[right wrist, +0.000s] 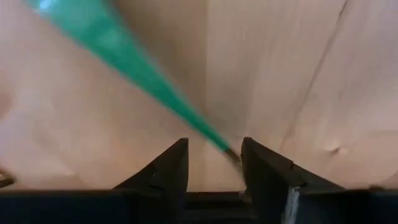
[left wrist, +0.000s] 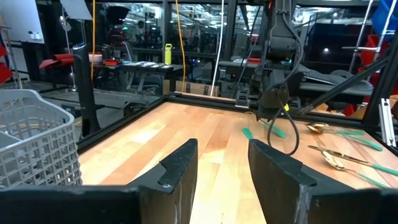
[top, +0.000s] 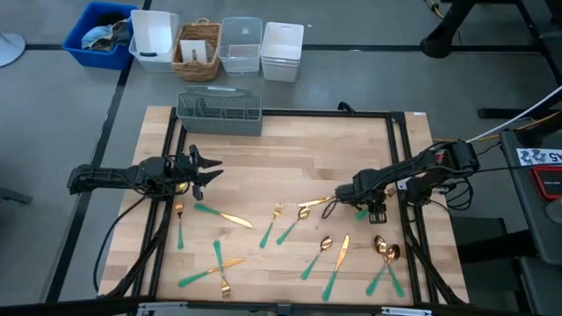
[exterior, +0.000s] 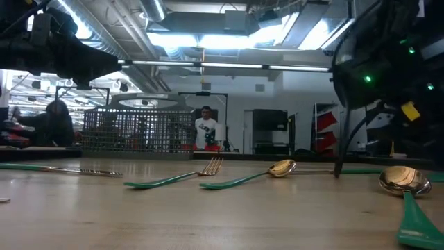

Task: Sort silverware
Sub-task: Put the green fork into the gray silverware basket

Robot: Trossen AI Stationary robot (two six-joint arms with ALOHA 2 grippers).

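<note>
Several pieces of silverware with gold heads and teal handles lie flat on the wooden table [top: 290, 149]: a fork [top: 179, 224], a knife [top: 224, 216], a fork [top: 270, 225], a crossed pair [top: 217, 265], a knife [top: 338, 262] and spoons [top: 386, 256]. My right gripper [top: 345, 195] is down at the table, open. Its fingers stand on either side of a spoon [exterior: 281, 167], where the gold neck meets the teal handle [right wrist: 155, 81]. My left gripper [top: 213, 168] hovers open over the table's left part and holds nothing. My right gripper [right wrist: 214, 165] comes from above, pointing down, with its fingers across the spoon's handle. The handle's narrow end [right wrist: 225, 148] lies between the open fingers, close to one finger [right wrist: 261, 168]. I cannot tell whether it touches. The spoon lies flat on the table.
A grey wire cutlery caddy [top: 219, 112] stands at the table's far edge, left of centre. Bins and a basket [top: 198, 48] sit beyond it on the floor. Black frame rails [top: 399, 158] run along the table's sides. A person [exterior: 206, 128] stands far back in the room.
</note>
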